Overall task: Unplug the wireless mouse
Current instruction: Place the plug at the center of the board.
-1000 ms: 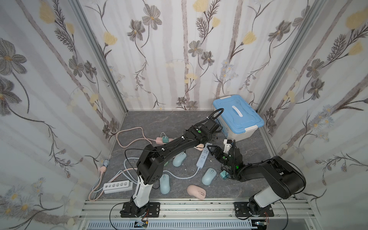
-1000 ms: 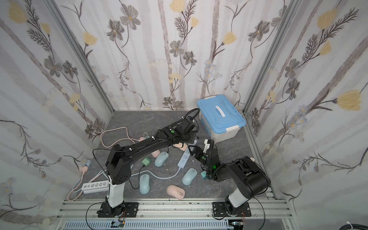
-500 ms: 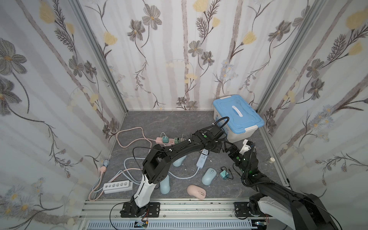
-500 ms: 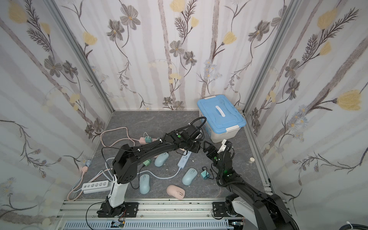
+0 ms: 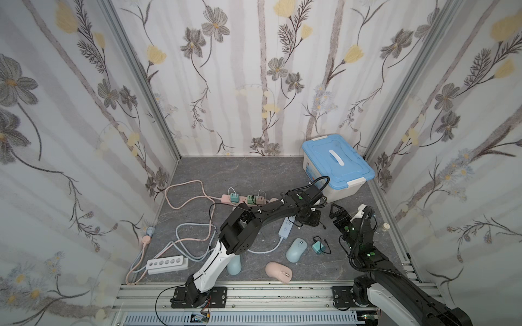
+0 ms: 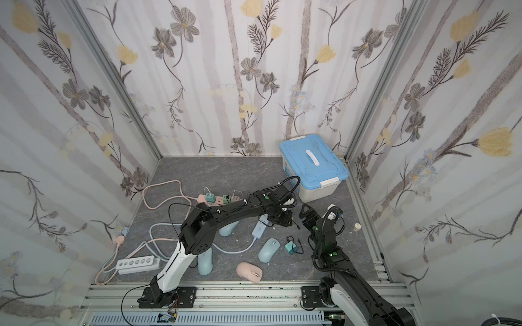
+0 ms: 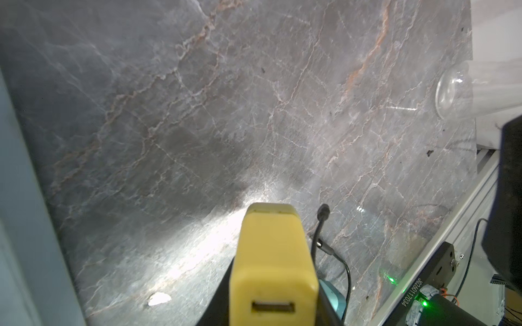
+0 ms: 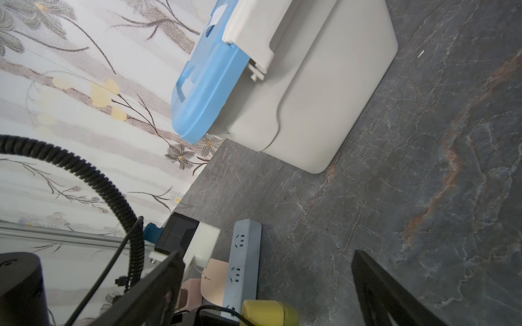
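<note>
Left gripper [image 5: 309, 219] pinches a yellow charger [image 7: 271, 254] just right of the blue strip [image 5: 285, 229]; right gripper [image 5: 339, 214], spread wide, hovers to its right, near the box [image 5: 336, 166].

Left fingers [image 7: 219, 307] clamped, right fingers [image 8: 375, 290] apart.

Twin high views over one tabletop [image 5: 240, 169]; both wrist cameras low, close.

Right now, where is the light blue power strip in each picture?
In a top view: light blue power strip, middle of the table.
In a top view: same spot.
Left wrist: not in it.
Right wrist: between yellow plug and blue-lidded box, at.
Landmark: that box, in both top views and right wrist.
</note>
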You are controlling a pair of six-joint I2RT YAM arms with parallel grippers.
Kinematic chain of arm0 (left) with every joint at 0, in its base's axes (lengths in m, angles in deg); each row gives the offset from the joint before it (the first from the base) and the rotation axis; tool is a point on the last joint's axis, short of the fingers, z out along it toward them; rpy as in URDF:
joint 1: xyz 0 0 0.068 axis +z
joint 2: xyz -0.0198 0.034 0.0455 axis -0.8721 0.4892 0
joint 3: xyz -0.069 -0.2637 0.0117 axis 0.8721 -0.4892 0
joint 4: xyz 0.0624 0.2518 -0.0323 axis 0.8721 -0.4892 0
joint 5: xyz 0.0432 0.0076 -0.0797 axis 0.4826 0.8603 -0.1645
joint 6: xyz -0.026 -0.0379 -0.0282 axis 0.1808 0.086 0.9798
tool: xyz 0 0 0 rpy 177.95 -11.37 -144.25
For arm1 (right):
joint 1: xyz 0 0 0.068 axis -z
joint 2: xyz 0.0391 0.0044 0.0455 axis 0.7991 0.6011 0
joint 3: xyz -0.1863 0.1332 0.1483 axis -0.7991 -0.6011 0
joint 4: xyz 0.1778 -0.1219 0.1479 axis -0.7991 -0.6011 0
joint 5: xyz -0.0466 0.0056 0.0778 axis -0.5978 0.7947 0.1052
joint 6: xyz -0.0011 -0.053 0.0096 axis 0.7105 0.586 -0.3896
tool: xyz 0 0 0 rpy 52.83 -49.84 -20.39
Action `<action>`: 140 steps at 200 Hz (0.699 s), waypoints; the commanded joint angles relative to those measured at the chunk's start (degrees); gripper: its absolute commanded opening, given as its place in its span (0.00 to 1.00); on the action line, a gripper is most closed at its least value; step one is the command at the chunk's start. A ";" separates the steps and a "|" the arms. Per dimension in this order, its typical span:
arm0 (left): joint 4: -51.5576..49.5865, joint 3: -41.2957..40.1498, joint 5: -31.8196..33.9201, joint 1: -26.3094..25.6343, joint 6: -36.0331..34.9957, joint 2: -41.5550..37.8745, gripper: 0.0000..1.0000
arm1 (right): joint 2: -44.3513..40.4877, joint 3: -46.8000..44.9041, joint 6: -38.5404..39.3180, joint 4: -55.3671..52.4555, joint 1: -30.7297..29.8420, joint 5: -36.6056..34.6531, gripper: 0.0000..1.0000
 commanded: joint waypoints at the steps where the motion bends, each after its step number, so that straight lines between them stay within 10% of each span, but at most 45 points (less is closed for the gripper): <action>1: -0.21 0.39 -1.35 0.63 1.13 0.22 0.41 | 0.04 -0.02 0.36 0.19 0.10 0.00 0.93; 88: 6.18 -8.69 -0.16 4.27 3.77 -14.90 0.99 | 1.27 2.17 3.76 -0.71 0.08 6.17 0.95; 140: 10.62 -24.16 8.79 5.05 2.66 -36.32 1.00 | 4.23 7.39 14.67 -2.90 -5.89 22.68 0.85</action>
